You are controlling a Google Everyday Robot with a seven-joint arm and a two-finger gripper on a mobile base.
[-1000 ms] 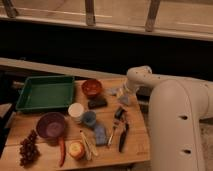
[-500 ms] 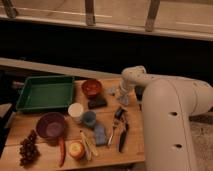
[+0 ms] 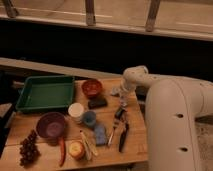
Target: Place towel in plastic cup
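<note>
A small crumpled blue towel [image 3: 100,134] lies on the wooden table [image 3: 135,145], near the front and just below a blue cup [image 3: 90,118]. A white plastic cup [image 3: 76,111] stands upright touching the blue cup's left side. My gripper [image 3: 120,92] hangs low over the table's back right part, right of an orange bowl [image 3: 92,87] and well behind the towel. It is apart from both the towel and the cups. The white arm [image 3: 175,115] fills the right side of the view.
A green tray [image 3: 46,93] sits at the back left, a purple bowl [image 3: 50,125] in front of it. Grapes [image 3: 29,148], a red chili [image 3: 62,150] and an apple [image 3: 76,149] lie along the front. A dark block [image 3: 97,102] and black-handled utensils [image 3: 121,131] lie near the gripper.
The gripper has shifted slightly left over the table's back right part. The arm's body covers about as much of the right side as before. Objects on the table have not moved.
</note>
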